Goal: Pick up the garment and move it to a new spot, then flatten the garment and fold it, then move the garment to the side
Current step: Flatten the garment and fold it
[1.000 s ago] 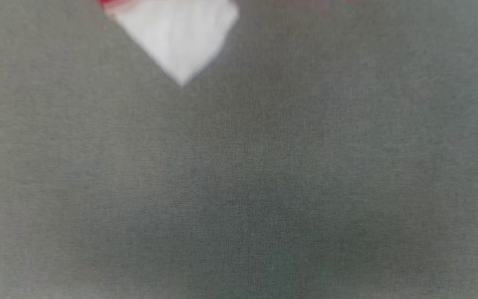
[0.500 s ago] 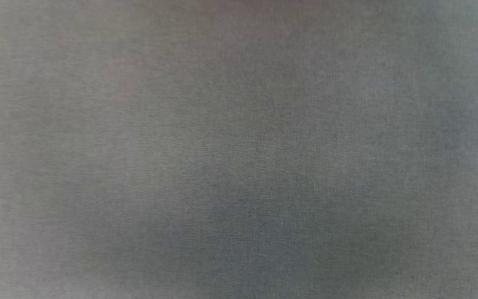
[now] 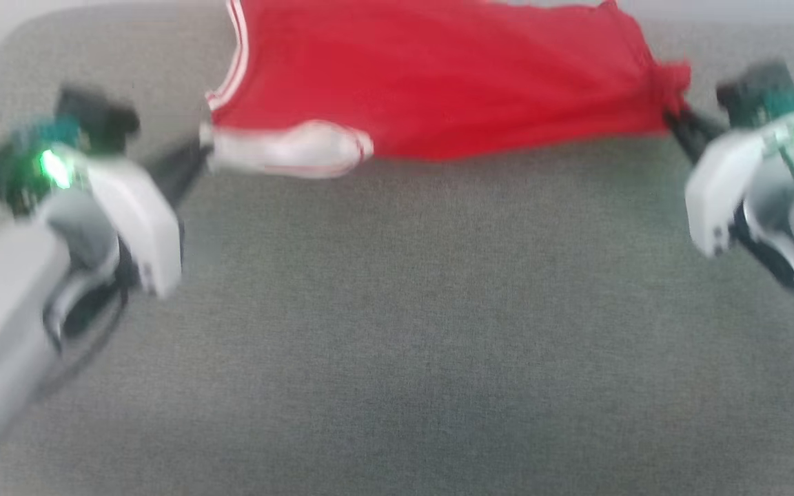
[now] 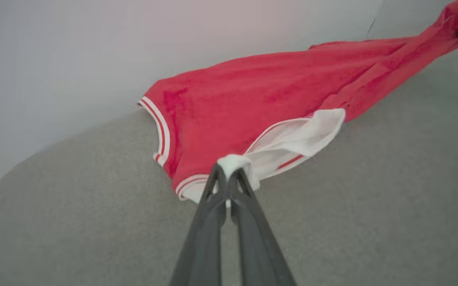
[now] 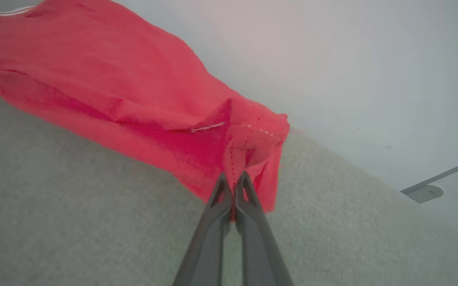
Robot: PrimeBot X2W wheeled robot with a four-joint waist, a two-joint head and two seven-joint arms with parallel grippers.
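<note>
The garment (image 3: 438, 89), a red T-shirt with white striped sleeves, hangs stretched across the far part of the grey table (image 3: 397, 331). My left gripper (image 3: 198, 148) is shut on its white sleeve, which shows pinched between the fingertips in the left wrist view as the garment (image 4: 276, 99) trails away from my left gripper (image 4: 228, 171). My right gripper (image 3: 671, 120) is shut on the bunched red hem corner at the other end. In the right wrist view the garment (image 5: 105, 87) spreads to the upper left from my right gripper (image 5: 233, 179).
The grey cloth-covered table has a rounded far-left corner (image 3: 18, 34). A pale wall (image 5: 352, 59) stands just behind the table, with a small metal bracket (image 5: 425, 192) low on it.
The head camera has swung up from a close look at the bare table, so both arms and the stretched garment have come into its picture.
</note>
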